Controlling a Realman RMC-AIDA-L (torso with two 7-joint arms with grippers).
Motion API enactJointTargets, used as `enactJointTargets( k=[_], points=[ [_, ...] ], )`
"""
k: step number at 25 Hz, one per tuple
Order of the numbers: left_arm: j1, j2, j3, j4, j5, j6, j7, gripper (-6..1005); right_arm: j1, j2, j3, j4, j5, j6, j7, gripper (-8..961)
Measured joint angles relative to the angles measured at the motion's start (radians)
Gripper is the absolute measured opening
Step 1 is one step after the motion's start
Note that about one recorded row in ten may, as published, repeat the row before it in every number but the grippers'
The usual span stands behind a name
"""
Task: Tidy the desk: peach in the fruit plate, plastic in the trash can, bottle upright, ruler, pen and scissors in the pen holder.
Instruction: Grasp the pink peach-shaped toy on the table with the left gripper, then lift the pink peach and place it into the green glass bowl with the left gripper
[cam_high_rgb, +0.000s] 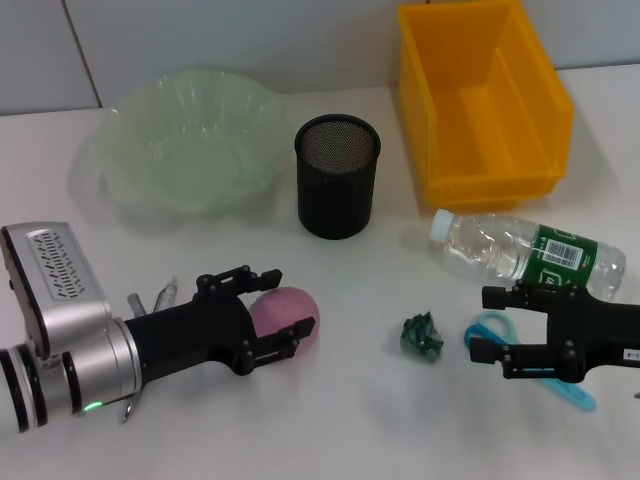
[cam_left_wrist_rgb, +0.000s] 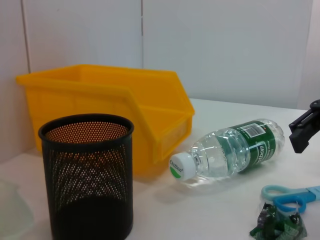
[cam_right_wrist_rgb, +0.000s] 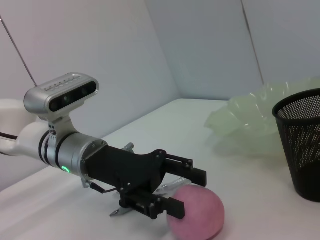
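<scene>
Head view: my left hand (cam_high_rgb: 283, 310) low at near left of worktop (cam_high_rgb: 340, 420), fingers spread wide either side of pink peach (cam_high_rgb: 290, 312), not yet closed; fruit plate (cam_high_rgb: 185, 140) far left, likely destination. My right hand (cam_high_rgb: 497, 322) near right, fingers open above blue scissors (cam_high_rgb: 500, 330); bottle (cam_high_rgb: 525, 252) lying just beyond, green plastic scrap (cam_high_rgb: 422, 336) between hands.

Left wrist view: pen holder (cam_left_wrist_rgb: 87, 175) close, yellow bin (cam_left_wrist_rgb: 115, 105) behind, bottle on side.

Right wrist view: left hand's fingers (cam_right_wrist_rgb: 176, 208) bracketing peach, one finger overlapping it.
</scene>
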Motion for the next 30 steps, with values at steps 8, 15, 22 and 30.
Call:
enactJointTargets(
  k=[8,15,22,30],
  points=[
    [-0.013,0.003,0.026,-0.007,0.002,-0.003,-0.009,598,-0.002,-0.002,0.000,0.001,-0.001,0.003,-0.001,840],
    [-0.022,0.003,0.044,0.005,0.003,-0.002,-0.009,356,-0.003,-0.002,0.001,0.001,-0.001,0.004,-0.001,840],
    [-0.029,0.005,0.035,0.075,0.001,0.003,-0.009,211,-0.003,-0.002,0.002,0.001,-0.001,0.006,-0.002,840],
    [-0.096,0.009,-0.146,0.156,-0.002,-0.042,0.012,152,-0.001,-0.001,0.002,0.001,0.002,0.006,-0.001,841]
  ],
)
